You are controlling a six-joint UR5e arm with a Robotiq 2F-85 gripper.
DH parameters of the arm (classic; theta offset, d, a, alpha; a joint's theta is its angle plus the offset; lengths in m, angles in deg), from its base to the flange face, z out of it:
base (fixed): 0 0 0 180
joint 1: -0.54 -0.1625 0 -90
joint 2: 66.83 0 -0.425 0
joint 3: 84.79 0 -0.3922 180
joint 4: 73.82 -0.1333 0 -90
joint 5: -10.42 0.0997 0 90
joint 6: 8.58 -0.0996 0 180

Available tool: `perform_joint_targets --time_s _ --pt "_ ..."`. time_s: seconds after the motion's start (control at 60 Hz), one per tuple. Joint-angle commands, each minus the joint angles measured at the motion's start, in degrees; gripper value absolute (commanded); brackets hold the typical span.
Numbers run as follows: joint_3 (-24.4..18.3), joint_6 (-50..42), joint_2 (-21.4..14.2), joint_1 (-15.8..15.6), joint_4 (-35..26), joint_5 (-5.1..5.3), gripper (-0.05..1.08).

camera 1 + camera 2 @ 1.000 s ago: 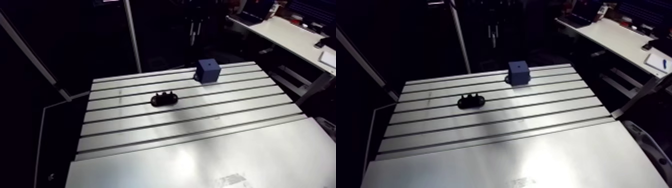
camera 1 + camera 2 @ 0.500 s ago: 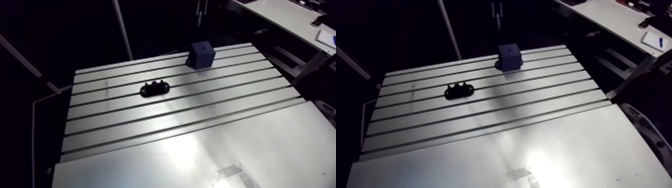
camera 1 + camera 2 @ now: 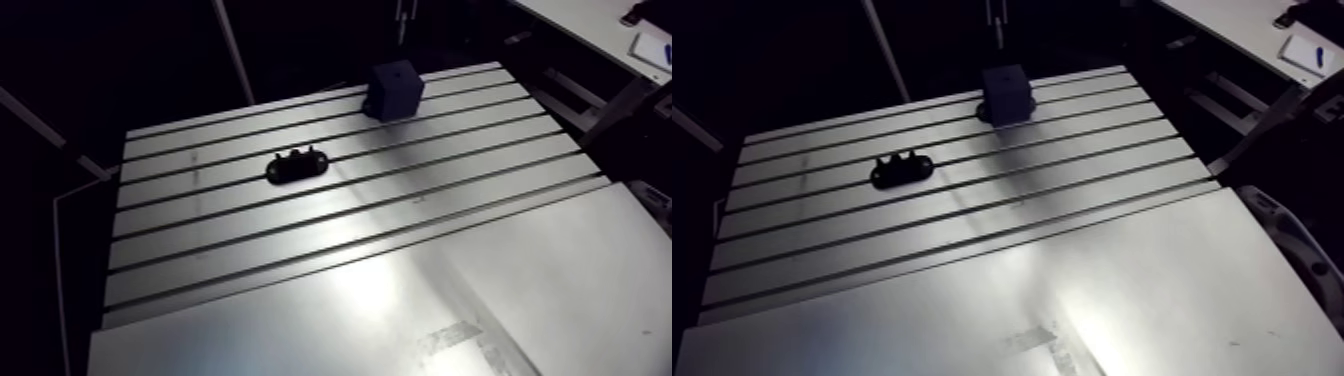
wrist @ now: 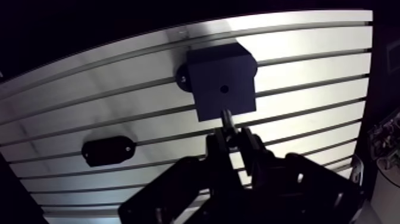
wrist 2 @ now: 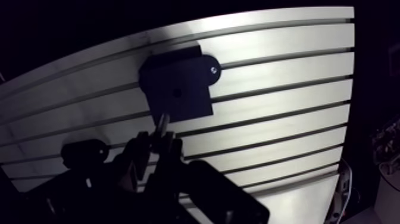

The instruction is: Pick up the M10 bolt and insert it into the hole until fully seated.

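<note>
A dark blue block (image 4: 223, 83) stands at the far side of the slotted table (image 3: 350, 300), with a small round hole (image 4: 224, 89) in its top face. In the wrist view my gripper (image 4: 229, 134) hangs above the table just short of the block, shut on a slim metal bolt (image 4: 227, 119). The bolt's free end sticks out ahead of the fingertips and points at the block's near edge, below the hole. In the arm view the block (image 3: 395, 90) shows, but the gripper does not.
A low black holder (image 3: 298, 165) with small pegs lies on the slotted part, left of the block and nearer the middle; the wrist view shows it beside the gripper (image 4: 107, 150). A smooth plate forms the table's near half.
The whole arm view has shifted, so the camera has moved with the arm. The block and the black holder keep their places on the table.
</note>
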Motion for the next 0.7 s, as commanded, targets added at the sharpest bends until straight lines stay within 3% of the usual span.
perform_joint_targets --time_s 0.017,0.7 --pt "-0.03 -0.01 1.05 0.53 0.07 -0.16 1.08" --pt "-0.04 -0.01 2.21 0.81 0.16 0.45 1.08"
